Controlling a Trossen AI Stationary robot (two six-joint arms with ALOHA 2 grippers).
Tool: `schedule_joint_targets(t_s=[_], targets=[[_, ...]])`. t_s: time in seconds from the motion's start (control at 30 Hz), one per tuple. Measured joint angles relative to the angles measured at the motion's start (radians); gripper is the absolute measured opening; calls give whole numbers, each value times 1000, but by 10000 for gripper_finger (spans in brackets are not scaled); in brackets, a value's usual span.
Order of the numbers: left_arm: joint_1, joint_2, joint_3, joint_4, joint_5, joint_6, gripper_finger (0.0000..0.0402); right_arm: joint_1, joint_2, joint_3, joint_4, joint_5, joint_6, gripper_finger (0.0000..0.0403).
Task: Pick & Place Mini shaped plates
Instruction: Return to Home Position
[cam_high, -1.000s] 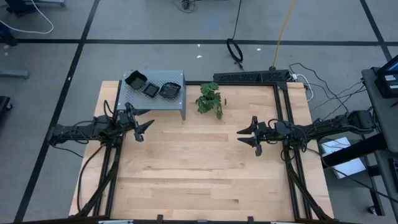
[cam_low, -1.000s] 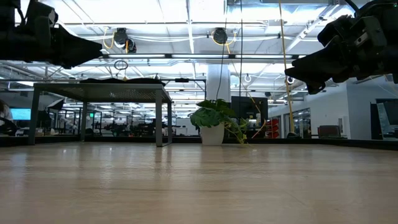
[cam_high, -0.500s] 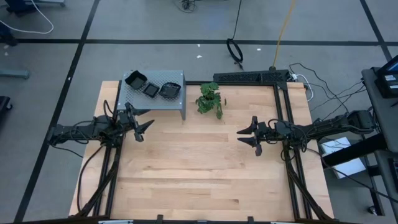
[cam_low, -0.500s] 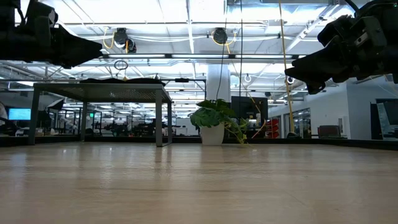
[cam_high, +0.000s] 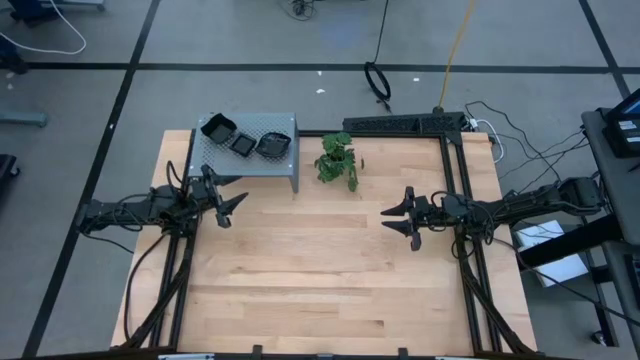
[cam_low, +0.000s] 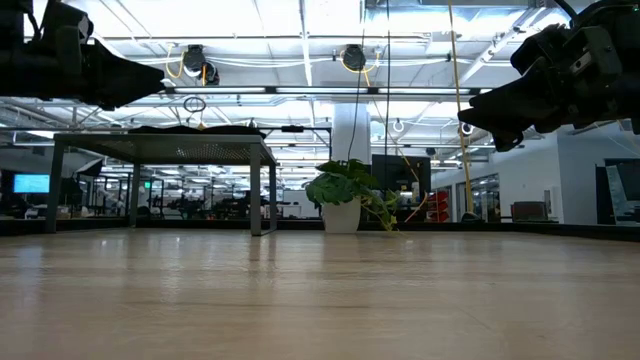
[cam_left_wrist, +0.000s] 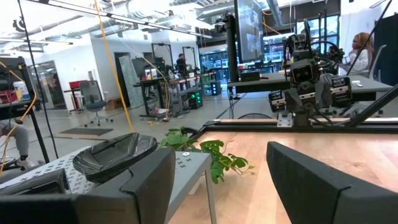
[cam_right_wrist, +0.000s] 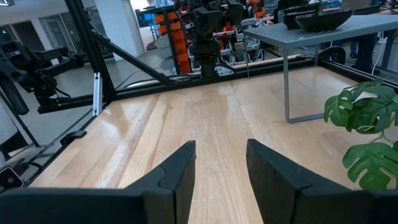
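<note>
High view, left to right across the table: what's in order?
grey shelf holding the mini shaped plates → plant → right pincer. The left pincer overlaps the shelf's span, so it is left out.

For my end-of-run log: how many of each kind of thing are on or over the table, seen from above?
Black plate piles on the shelf, plates per pile cannot be told: 3
Grey shelf: 1
Green plant: 1
Grippers, left gripper and right gripper, fingers open, holding nothing: 2
Total: 7
</note>
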Motion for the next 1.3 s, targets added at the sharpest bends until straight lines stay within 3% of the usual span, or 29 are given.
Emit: schedule_joint_targets(t_s=[0.67, 0.83, 1.3], targets=[[0, 0, 0, 0, 0, 0, 257, 0, -12, 0, 2, 0, 26, 130], [0, 0, 0, 0, 0, 0, 257, -3, -118, 0, 14, 2, -19, 130], [0, 0, 1, 0, 0, 0, 257, -64, -397, 0, -217, 1, -54, 130]])
